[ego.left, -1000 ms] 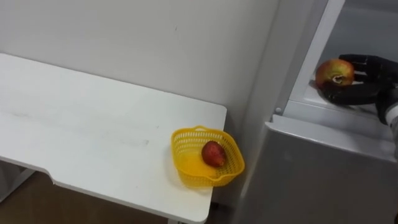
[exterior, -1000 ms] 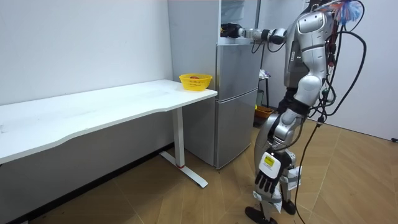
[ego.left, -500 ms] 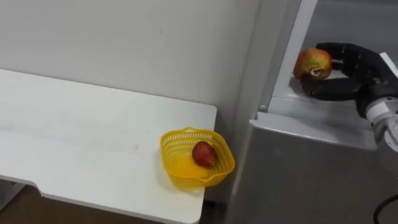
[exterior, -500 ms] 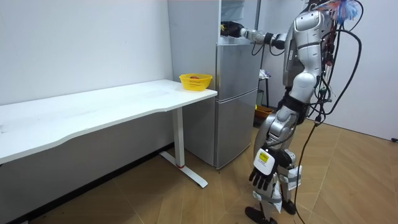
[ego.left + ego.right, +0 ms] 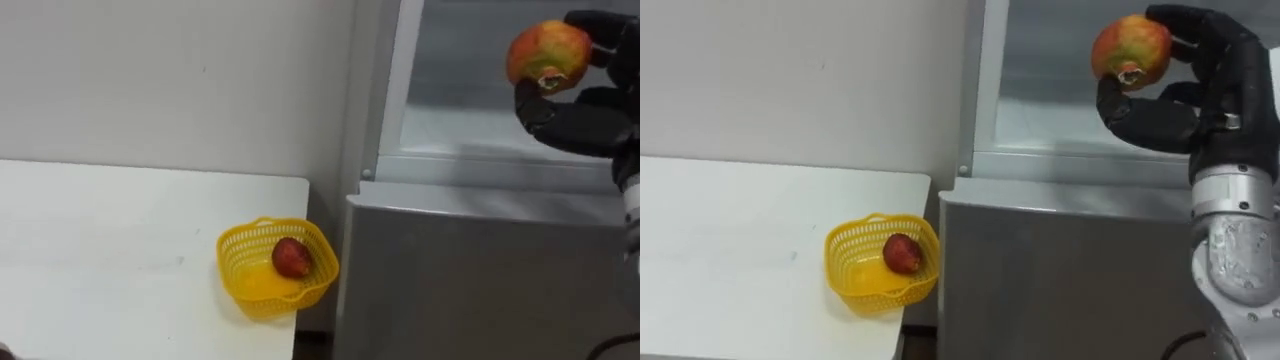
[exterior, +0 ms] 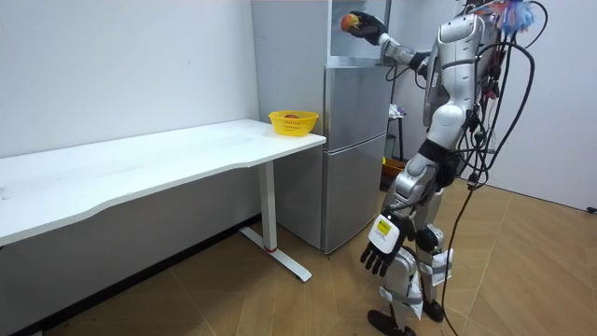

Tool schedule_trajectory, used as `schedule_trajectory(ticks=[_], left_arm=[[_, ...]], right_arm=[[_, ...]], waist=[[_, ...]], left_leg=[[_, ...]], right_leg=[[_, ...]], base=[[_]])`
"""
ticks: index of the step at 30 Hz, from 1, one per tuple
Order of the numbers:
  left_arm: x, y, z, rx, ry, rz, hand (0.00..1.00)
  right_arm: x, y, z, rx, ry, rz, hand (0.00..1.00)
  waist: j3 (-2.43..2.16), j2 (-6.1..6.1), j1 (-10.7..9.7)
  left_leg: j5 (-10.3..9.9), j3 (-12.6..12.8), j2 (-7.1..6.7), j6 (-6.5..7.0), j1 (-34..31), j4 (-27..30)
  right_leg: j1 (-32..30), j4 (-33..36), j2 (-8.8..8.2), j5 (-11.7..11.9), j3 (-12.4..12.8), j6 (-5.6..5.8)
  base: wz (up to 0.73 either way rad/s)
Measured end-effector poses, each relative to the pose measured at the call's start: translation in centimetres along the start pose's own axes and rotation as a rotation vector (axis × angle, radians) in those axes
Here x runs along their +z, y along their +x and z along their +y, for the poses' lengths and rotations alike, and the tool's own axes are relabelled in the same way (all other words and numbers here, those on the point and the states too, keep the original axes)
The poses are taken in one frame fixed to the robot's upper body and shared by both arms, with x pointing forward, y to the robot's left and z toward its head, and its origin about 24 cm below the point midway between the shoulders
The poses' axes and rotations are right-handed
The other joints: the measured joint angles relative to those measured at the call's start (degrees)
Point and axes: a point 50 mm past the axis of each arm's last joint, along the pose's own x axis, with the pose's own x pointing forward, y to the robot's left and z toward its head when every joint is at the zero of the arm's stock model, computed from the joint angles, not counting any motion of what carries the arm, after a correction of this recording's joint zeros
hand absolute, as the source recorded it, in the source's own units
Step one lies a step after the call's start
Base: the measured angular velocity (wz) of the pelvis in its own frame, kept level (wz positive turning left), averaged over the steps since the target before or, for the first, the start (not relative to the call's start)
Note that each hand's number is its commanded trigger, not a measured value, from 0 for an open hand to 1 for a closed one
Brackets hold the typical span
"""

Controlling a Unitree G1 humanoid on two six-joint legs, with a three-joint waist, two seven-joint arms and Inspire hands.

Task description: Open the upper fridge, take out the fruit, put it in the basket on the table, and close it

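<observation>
up at the open top of the tall grey fridge (image 5: 480, 280), the robot's black right hand (image 5: 1200, 95) holds a round red-and-yellow fruit (image 5: 1131, 47) with a small crown on its underside. its fingers curl round the far side of the fruit and the thumb presses in from below, so the fruit sits pinched between them. the fruit is clear of the pale shelf (image 5: 470, 135) of the upper compartment and in front of the opening. the lower fridge door is shut. just left of the fridge, a long white table (image 5: 100, 260) stands against the white wall. near the table corner closest to the fridge sits a yellow plastic mesh basket (image 5: 250, 295). a small dark red fruit (image 5: 291, 258) lies inside it, toward the fridge side. in the room view the robot stands upright on the wooden floor at the fridge's front, its right arm stretched up and forward to the top compartment. its left hand (image 6: 378, 257) hangs low beside its thigh, fingers loose and spread, holding nothing.
</observation>
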Motion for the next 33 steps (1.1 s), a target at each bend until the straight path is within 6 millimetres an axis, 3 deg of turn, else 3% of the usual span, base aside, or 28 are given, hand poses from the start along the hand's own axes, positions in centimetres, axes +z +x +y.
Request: schedule_trajectory(ticks=[3,9,17,22,28,30,33], left_arm=[[0.2,0.0,-0.1,0.004,-0.007,-0.009,0.00],[1.1,0.2,0.1,0.003,-0.004,-0.033,0.00],[1.4,0.3,-0.2,-0.022,0.029,-0.057,0.00],[2.0,0.6,-0.3,-0.038,0.055,-0.051,0.00],[3.5,0.8,0.0,-0.052,0.100,-0.089,0.00],[3.6,0.8,0.2,-0.060,0.122,-0.089,0.00],[3.5,0.8,0.2,-0.073,0.133,-0.087,0.00]], right_arm=[[0.7,-0.4,0.1,-0.011,-0.050,-0.052,1.00],[4.9,-1.5,1.0,0.003,-0.085,-0.290,1.00],[7.9,-4.0,4.1,0.177,-0.110,-0.467,1.00],[7.2,-6.7,5.9,0.315,-0.229,-0.516,1.00],[6.6,-9.3,9.1,0.548,-0.249,-0.518,1.00],[6.7,-9.8,9.7,0.578,-0.219,-0.515,1.00],[6.8,-10.2,10.2,0.607,-0.193,-0.516,1.00]], waist=[[0.00,0.24,-0.14],[0.08,1.07,-0.12],[0.21,0.84,0.33],[-0.01,-0.28,2.64],[0.47,-0.78,6.52],[0.73,-1.16,6.72],[0.78,-1.46,7.61]], left_leg=[[0.00,0.89,0.22,-0.01,0.47,-0.12],[-0.01,0.92,0.22,-0.01,0.97,-0.16],[-0.01,1.73,0.33,-0.02,1.36,-1.53],[0.00,2.01,0.28,-0.01,1.49,-1.42],[0.00,2.21,0.28,-0.01,1.53,-1.83],[0.01,1.77,0.26,-0.02,1.49,-1.81],[0.01,1.40,0.23,-0.02,1.25,-1.79]], right_leg=[[-0.14,0.10,0.08,0.00,0.52,0.00],[0.04,0.06,0.12,0.02,0.71,-0.03],[-0.18,0.11,0.16,0.02,1.54,-0.03],[-0.38,0.13,0.23,0.03,2.68,-0.02],[-0.82,0.09,0.20,0.03,2.67,-0.02],[-0.63,0.05,0.20,0.03,2.00,-0.02],[-0.62,-0.04,0.21,0.03,1.63,-0.02]], base=[[-0.14],[-0.01],[-0.05],[-0.05],[-0.02],[0.14],[0.09]])
